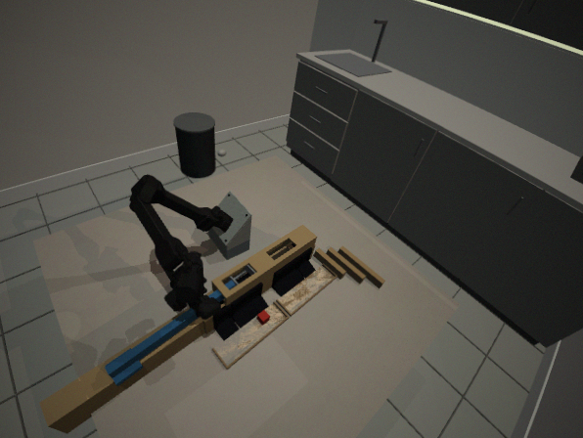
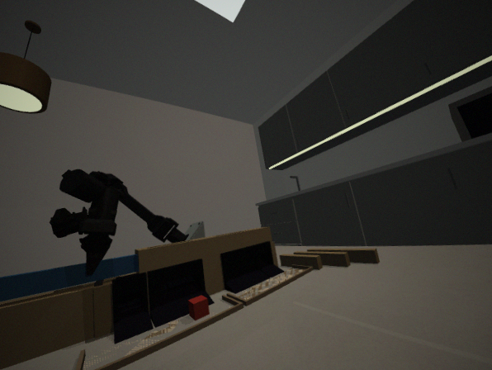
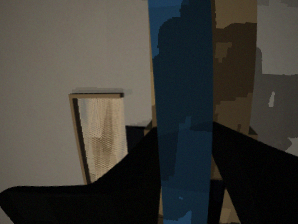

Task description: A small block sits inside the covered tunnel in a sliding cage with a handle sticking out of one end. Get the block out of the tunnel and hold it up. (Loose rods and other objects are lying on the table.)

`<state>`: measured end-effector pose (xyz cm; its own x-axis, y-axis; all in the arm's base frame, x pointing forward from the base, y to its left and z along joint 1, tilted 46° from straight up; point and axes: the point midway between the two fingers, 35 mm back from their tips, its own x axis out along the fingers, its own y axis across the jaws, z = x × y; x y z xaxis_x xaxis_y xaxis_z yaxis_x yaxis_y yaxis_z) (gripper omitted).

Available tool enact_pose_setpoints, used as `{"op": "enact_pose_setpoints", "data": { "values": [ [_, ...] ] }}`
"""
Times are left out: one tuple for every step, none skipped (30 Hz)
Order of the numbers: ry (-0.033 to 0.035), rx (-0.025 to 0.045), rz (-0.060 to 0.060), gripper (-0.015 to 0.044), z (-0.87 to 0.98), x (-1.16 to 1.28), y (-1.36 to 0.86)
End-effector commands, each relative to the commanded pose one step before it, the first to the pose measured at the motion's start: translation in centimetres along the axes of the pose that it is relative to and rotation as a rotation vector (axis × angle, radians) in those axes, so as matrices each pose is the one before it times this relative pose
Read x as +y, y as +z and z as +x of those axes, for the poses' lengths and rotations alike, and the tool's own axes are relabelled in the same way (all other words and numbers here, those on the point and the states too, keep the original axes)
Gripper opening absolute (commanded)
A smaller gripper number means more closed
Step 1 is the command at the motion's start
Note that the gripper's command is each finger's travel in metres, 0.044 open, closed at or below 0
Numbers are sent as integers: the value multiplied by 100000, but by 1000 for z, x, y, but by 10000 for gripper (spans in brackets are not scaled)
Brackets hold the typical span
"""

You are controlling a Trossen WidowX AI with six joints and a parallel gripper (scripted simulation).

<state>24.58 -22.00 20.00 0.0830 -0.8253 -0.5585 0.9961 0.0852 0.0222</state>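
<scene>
The hand (image 1: 209, 309) (image 2: 89, 273) (image 3: 184, 131) clamps the blue handle (image 1: 156, 342) (image 2: 41, 276) (image 3: 184, 75), near the tunnel's (image 1: 264, 264) (image 2: 212, 258) left edge in the top view.

Claw (image 3: 184, 131) closed on blue bar (image 3: 184, 75)

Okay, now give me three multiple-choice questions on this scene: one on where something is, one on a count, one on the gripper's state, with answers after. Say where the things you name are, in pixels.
1. Where is the red block (image 1: 263, 317) (image 2: 199, 307)?
A) On the countertop
B) In a shallow tray (image 1: 235, 344) (image 2: 158, 332) (image 3: 102, 140)
C) On the trash bin's lid

2. How many loose wooden rods (image 1: 346, 265) (image 2: 322, 258) lie together?
A) Three
B) Five
C) Six

3. What is the gripper (image 1: 210, 307) (image 2: 90, 273) (image 3: 184, 131) doing?
A) Holding the red block
B) Standing wide open
C) Gripping the blue handle (image 1: 161, 337) (image 2: 41, 277) (image 3: 185, 75)

1 B: the block sits inside the tray's rim.
2 A: three separate strips show.
3 C: the fingers close on both sides of the handle.
</scene>
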Motion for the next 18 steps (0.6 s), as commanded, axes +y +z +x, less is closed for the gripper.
{"op": "enact_pose_setpoints", "data": {
  "values": [
    [94, -65, 239, 184, -52, 47, 31],
    [-126, -48, 209, 210, -134, 38, 11],
    [-171, -74, 286, 236, -185, 51, 16],
    [-217, -110, 368, 263, -242, 64, 22],
    [-263, -160, 456, 289, -306, 76, 31],
    [-305, -228, 548, 315, -375, 88, 42],
    [-329, -305, 618, 341, -434, 94, 54],
    [-317, -369, 637, 368, -459, 91, 64],
    [-289, -420, 630, 394, -465, 83, 72],
    [-257, -470, 622, 420, -469, 77, 81],
    [-185, -422, 505, 440, -389, 58, 73],
    [-100, -270, 303, 440, -236, 33, 47],
    [569, 1500, -1679, 440, 1077, -315, -450],
    [-287, -622, 762, 440, -347, -65, -168],
    [-244, -671, 755, 440, -347, -70, -155],
    [-71, -234, 251, 440, -116, -25, -49],
    [-2, 5, 2, 440, 26, -2, -6],
    [-3, 9, 4, 440, 52, -5, -12]
  ]
}}
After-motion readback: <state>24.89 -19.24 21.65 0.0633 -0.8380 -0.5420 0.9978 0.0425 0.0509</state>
